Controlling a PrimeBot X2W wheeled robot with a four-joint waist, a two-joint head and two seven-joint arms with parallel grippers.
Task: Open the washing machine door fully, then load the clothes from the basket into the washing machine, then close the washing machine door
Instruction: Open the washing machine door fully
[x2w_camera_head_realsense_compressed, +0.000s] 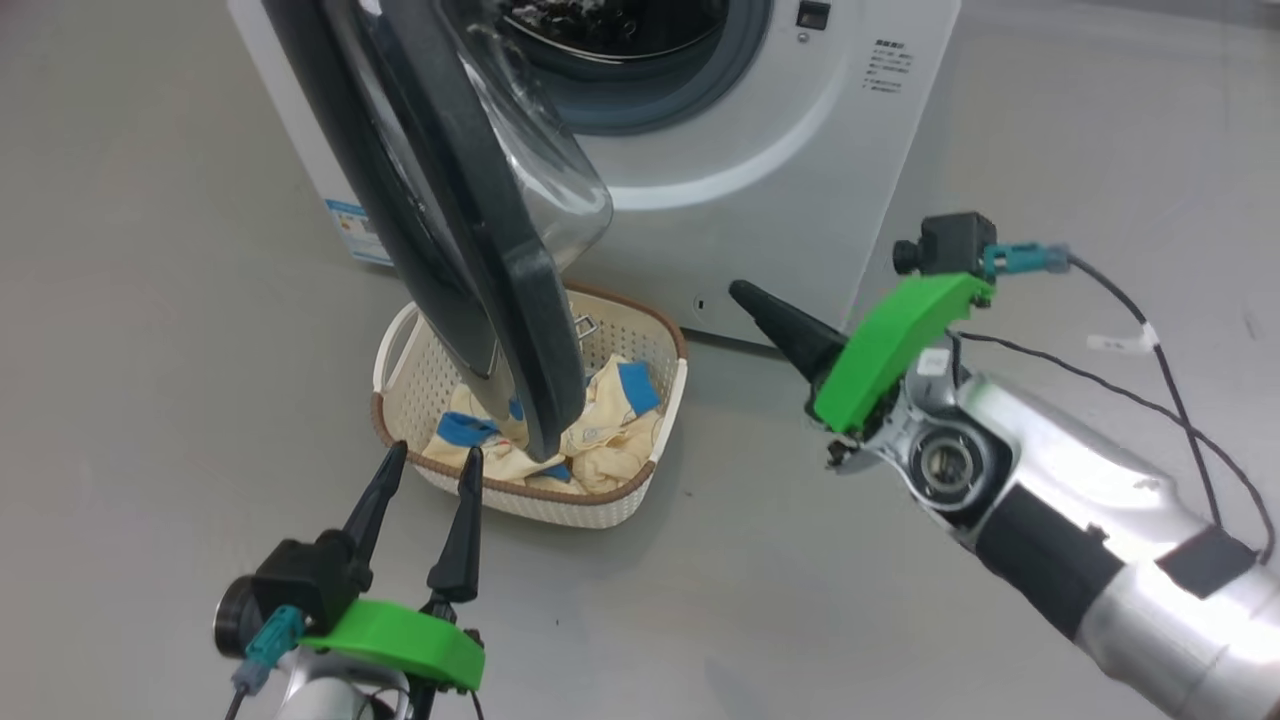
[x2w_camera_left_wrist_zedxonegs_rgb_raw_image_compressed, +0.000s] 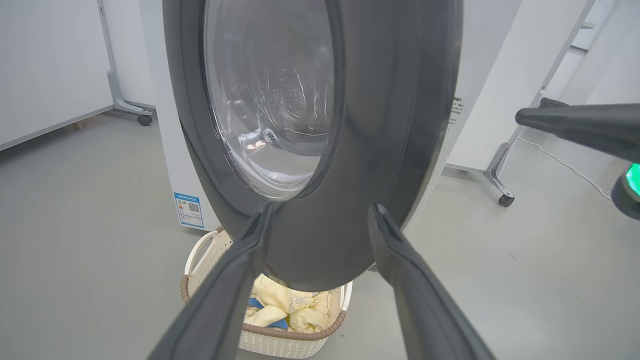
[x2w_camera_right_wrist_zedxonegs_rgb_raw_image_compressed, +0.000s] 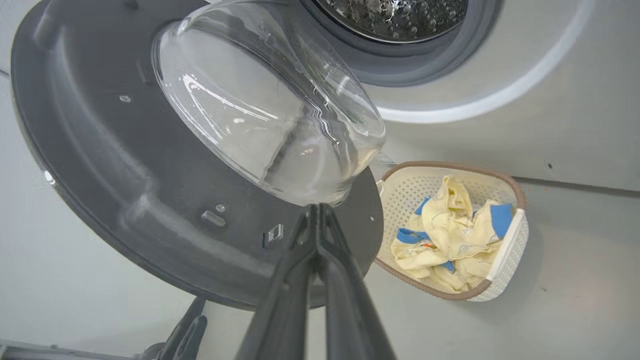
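I see washing machine door (x2w_camera_head_realsense_compressed: 545, 340): glossy black rim, clear smooth glass centre. Basket (x2w_camera_head_realsense_compressed: 560, 505): matt perforated plastic. Clothes (x2w_camera_head_realsense_compressed: 610, 445): soft cloth. Drum (x2w_camera_right_wrist_zedxonegs_rgb_raw_image_compressed: 400, 12), top of frame: probably steel.

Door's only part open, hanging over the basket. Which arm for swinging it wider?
Right, probably. The right pincer is shut and aimed at the inner face of the washing machine door, ready to push. The left pincer, open, sits on the outer side, by the basket.

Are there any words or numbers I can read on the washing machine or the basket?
Blue sticker low on the washing machine: small print and a square code, too small to read.
Grey printed lines beside the machine's round opening: too blurred to read.
Basket: no words seen.
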